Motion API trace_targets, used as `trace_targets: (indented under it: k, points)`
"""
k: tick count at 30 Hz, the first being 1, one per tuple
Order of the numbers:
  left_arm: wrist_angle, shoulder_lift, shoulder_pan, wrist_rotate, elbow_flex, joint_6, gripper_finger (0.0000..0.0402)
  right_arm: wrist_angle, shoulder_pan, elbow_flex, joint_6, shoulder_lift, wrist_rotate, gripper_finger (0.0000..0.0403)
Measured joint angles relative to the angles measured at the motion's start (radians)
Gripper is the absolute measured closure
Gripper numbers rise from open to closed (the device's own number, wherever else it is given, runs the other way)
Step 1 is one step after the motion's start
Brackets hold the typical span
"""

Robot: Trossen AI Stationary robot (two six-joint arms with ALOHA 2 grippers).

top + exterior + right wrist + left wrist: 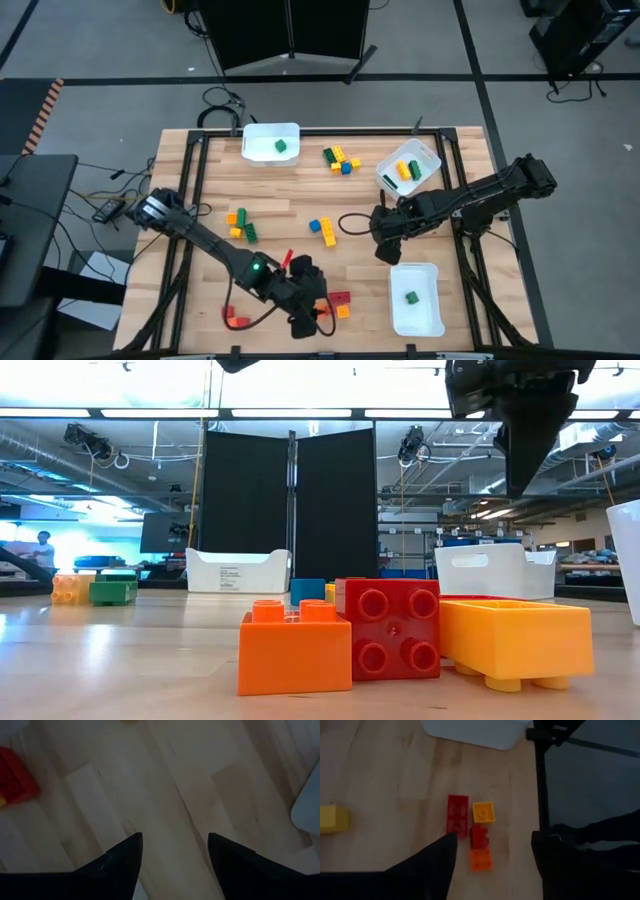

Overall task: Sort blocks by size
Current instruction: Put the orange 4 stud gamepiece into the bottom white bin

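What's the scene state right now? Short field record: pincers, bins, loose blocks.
left pincer: open, empty, over the red and orange blocks near the table's front edge
right pincer: open, empty, above bare wood right of table centre
back-left bin: one green block
back-right bin: yellow and green blocks
front-right bin: one green block
loose clusters: back centre, centre, left of centre
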Motion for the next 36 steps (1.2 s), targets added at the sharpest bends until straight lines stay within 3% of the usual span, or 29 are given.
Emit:
trace_targets:
  k: [5, 10, 18, 25, 36]
  points:
    - [0.008, 0.000, 0.018, -0.049, 0.000, -0.004, 0.0073, 0.000, 0.008, 0.000, -0.034, 0.000, -0.001, 0.0167]
    - [0.125, 0.000, 0.020, -0.052, 0.000, -0.007, 0.0045, 0.000, 0.008, 0.000, -0.079, 0.000, -0.001, 0.0168]
    - [0.312, 0.000, 0.020, -0.072, 0.000, 0.019, 0.0039, -0.002, 0.008, 0.000, -0.154, 0.000, -0.001, 0.0169]
    - [0.291, 0.011, 0.020, -0.101, 0.000, -0.001, 0.0039, -0.004, 0.008, 0.000, -0.190, 0.000, -0.001, 0.0172]
    - [0.173, 0.137, 0.007, -0.104, -0.001, -0.064, 0.0039, -0.010, 0.008, 0.000, -0.189, -0.001, 0.001, 0.0173]
